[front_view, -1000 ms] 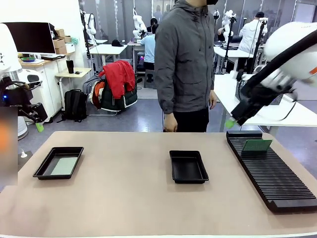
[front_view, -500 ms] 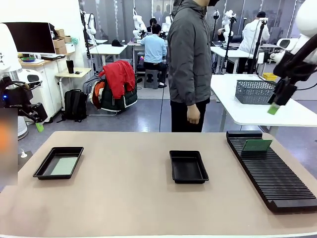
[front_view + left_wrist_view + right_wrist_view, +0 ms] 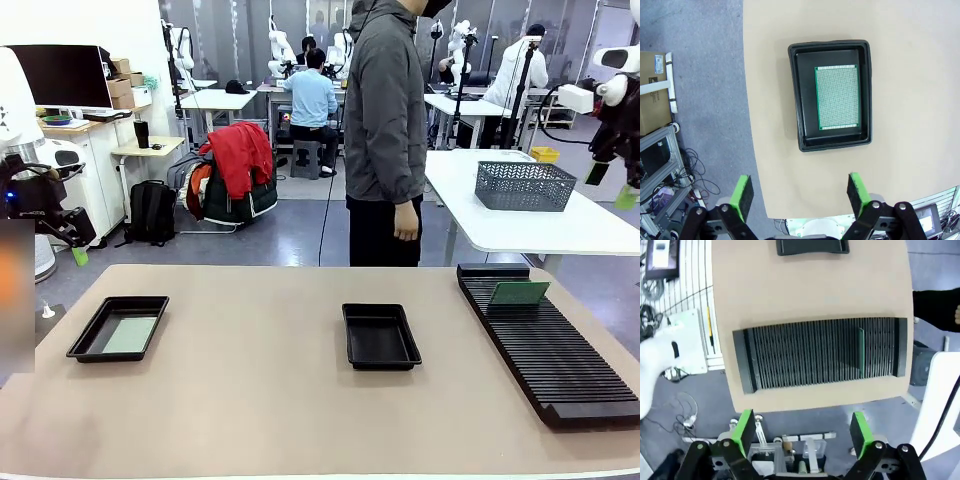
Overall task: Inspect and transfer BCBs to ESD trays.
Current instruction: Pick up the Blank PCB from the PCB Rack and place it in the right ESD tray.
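Note:
Two black ESD trays lie on the tan table. The left tray holds a pale green BCB lying flat; the middle tray is empty. Another green BCB stands upright in a far slot of the black ribbed rack. My left gripper hangs open off the table's left end; in the left wrist view it is open high above the tray and its BCB. My right gripper is open, high at the far right. In the right wrist view it is above the rack and the standing BCB.
A person in a grey jacket stands at the table's far side, one hand hanging down. A white side table with a wire basket stands behind the rack. The empty tray's edge shows at the top of the right wrist view.
My right arm has swung up and to the right, away from the rack's far end. The person has shifted slightly right. The left arm has not moved.

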You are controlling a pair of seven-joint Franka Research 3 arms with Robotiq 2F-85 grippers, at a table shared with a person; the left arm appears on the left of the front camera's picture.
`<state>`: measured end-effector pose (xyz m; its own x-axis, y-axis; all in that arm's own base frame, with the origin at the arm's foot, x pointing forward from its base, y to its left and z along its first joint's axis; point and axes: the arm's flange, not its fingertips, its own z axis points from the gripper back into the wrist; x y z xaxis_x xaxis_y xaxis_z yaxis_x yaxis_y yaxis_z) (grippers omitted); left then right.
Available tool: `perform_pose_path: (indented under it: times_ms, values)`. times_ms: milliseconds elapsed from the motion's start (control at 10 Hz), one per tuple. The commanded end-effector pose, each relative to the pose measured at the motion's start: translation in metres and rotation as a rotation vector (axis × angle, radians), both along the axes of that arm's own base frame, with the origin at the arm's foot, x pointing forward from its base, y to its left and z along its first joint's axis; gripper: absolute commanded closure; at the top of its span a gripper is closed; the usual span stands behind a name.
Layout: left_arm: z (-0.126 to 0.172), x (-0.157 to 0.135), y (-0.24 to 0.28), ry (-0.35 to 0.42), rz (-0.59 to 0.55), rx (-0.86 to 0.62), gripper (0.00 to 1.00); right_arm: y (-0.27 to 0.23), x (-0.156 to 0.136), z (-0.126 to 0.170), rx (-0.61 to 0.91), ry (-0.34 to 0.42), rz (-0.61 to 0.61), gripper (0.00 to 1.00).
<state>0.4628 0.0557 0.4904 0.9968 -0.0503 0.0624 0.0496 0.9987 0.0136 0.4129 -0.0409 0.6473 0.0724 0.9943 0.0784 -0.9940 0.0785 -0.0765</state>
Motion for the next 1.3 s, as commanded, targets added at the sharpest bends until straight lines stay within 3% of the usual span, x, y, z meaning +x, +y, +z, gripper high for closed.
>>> perform_pose_path:
  times_ms: [0, 300, 1200]
  values:
    - [-0.0009, 0.0005, 0.0005, -0.004, 0.001, 0.001, 0.0, -0.017, 0.0075, 0.0074, -0.02, 0.023, 0.064, 0.0]
    - [-0.0009, 0.0005, 0.0005, -0.004, 0.001, 0.001, 0.0, -0.0222, 0.0056, 0.0166, 0.019, -0.007, 0.078, 0.0]
    - [-0.0009, 0.0005, 0.0005, -0.004, 0.001, 0.001, 0.0, -0.0164, 0.0057, 0.0091, -0.007, 0.007, 0.065, 0.0]
